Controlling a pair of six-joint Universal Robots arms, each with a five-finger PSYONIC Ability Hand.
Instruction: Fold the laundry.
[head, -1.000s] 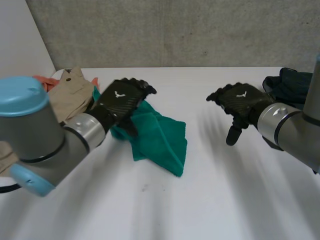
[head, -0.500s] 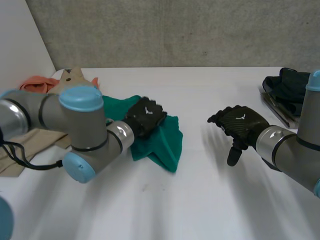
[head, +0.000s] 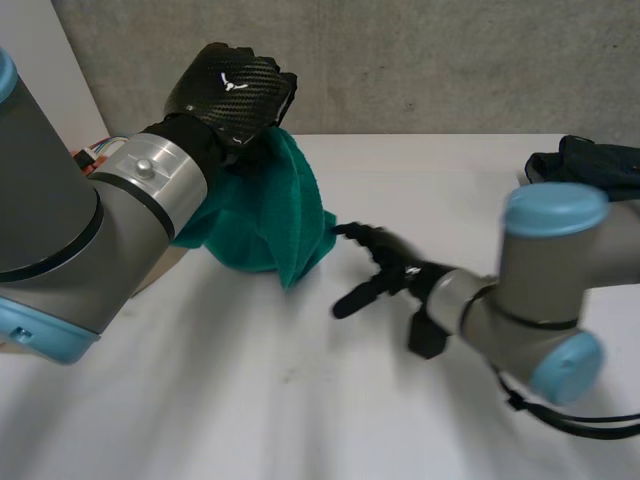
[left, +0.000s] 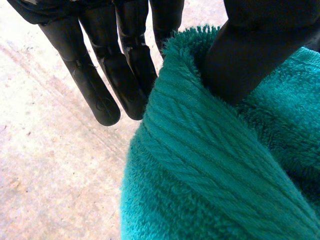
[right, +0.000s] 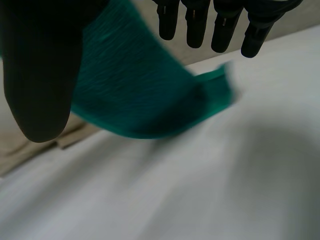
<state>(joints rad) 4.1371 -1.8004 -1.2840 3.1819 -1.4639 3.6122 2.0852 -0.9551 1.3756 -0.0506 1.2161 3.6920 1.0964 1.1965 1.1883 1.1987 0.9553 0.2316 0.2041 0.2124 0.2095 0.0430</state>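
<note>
A green towel (head: 268, 210) hangs bunched above the white table (head: 300, 400), lifted by one edge. My left hand (head: 233, 88) is raised high at the back left and is shut on the towel's top edge. In the left wrist view the thumb (left: 252, 55) presses the towel (left: 210, 165) against the fingers (left: 107, 75). My right hand (head: 390, 268) reaches in low from the right, open, with straight fingers close to the towel's lower hanging corner. In the right wrist view its fingertips (right: 215, 22) point at the towel (right: 140, 100) without touching it.
A pile of dark clothing (head: 590, 165) lies at the back right of the table. A beige garment (right: 30, 150) lies on the table to the left of the towel, behind my left arm. A grey wall (head: 420, 60) closes off the far side.
My left hand closed on the green towel and lifted it up off the table. My right hand moved left and down towards the towel's hanging corner.
</note>
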